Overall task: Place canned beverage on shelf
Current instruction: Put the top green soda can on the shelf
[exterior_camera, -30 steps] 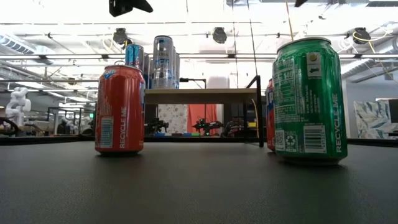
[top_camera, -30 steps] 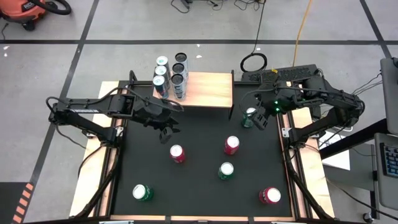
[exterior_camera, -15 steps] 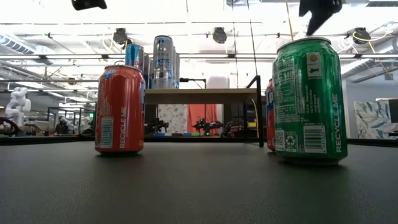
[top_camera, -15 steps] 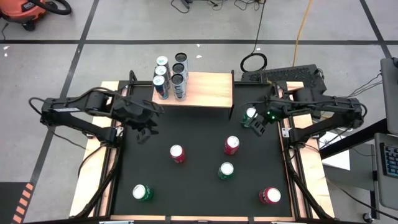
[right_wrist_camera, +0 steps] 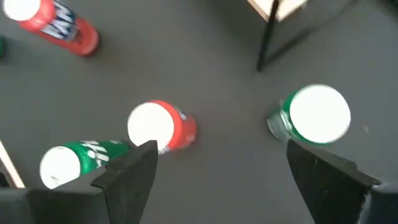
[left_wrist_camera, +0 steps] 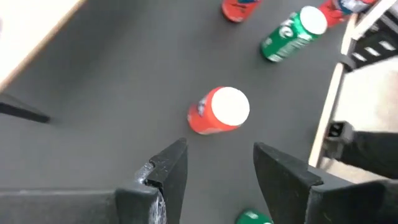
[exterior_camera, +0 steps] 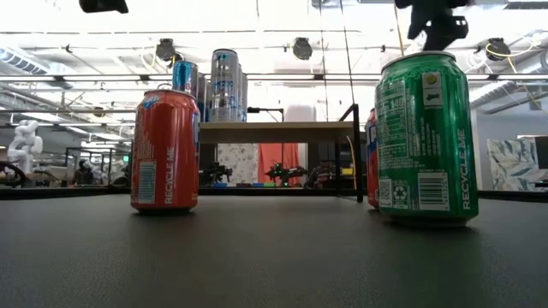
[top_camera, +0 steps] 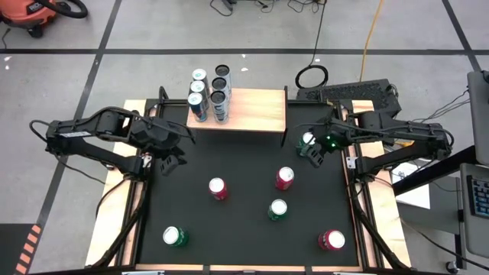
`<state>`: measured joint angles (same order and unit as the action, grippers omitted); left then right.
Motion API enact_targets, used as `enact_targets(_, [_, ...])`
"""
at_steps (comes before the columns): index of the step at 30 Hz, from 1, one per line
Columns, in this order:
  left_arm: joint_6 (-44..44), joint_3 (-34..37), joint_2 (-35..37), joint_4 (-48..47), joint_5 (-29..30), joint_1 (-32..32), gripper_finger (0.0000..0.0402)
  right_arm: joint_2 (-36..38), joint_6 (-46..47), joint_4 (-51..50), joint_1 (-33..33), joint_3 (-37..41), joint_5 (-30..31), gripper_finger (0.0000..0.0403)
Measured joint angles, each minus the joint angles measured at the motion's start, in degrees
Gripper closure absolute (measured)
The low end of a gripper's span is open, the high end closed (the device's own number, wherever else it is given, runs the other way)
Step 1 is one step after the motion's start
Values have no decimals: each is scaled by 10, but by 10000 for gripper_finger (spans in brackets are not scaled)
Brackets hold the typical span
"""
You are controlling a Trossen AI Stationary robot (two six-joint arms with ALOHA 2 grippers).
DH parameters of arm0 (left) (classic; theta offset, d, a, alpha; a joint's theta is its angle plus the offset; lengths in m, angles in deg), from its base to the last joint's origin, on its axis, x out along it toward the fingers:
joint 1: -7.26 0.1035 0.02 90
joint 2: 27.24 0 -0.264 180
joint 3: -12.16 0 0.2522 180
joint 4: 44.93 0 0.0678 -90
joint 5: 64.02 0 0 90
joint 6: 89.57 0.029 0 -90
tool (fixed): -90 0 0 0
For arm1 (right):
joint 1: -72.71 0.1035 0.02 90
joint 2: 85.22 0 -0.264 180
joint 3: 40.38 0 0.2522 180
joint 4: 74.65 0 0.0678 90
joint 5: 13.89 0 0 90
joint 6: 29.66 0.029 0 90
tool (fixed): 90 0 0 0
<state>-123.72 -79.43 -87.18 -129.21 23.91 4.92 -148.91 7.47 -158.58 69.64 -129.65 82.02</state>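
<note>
Hovering wide-jawed and empty above the green can (top_camera: 307, 140) beside the shelf (top_camera: 256, 109), the right gripper (top_camera: 314, 150) seemed about to descend and close on it.

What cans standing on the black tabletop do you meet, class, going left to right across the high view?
Green can → red can → green can → red can → green can → red can.
</note>
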Motion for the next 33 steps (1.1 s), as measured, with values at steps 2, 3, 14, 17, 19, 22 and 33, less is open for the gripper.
enact_targets(2, [0,0,0,0,21,0,217,-2,-4,21,0,0,0,69])
enact_targets(3, [0,0,0,-1,29,0,217,-2,3,28,0,0,0,69])
enact_targets(14, [0,0,0,0,81,0,217,-17,53,55,2,0,-32,69])
enact_targets(17, [0,0,0,0,102,0,217,-28,11,62,2,0,-39,69])
enact_targets(19, [0,0,0,0,107,0,217,-36,-5,74,4,0,-65,69])
enact_targets(22, [3,0,0,0,107,0,217,-51,4,74,13,0,-76,69])
enact_targets(33, [5,0,0,2,113,0,217,-135,-55,77,52,0,-59,69])
